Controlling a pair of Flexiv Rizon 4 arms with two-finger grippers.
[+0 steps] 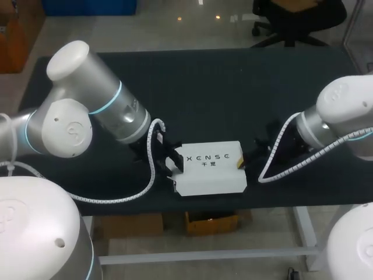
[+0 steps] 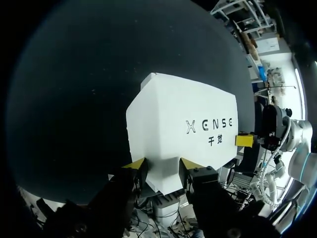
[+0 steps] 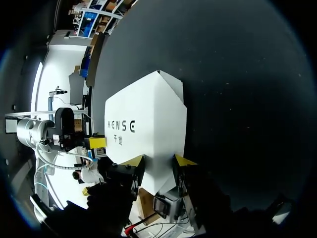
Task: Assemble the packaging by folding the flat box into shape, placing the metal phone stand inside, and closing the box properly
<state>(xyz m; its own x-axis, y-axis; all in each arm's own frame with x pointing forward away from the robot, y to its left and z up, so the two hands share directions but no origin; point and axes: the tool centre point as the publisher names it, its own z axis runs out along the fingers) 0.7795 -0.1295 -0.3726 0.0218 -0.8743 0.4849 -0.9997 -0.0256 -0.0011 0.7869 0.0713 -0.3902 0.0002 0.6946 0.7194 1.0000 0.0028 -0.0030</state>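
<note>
Head view: white cardboard box [image 1: 211,168] by front edge of counter [image 1: 233,93], left pincer [image 2: 162,166] and right pincer [image 3: 158,161] pinching its ends. Seems light, crushable; grip creases.

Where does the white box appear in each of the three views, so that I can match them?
Head view: the white box lies near the front edge of the table, in the middle.
Left wrist view: its near end is between the fingers of the left gripper.
Right wrist view: its near end is between the fingers of the right gripper.
Shared landmark: the dark lettering on the box's top.
</note>
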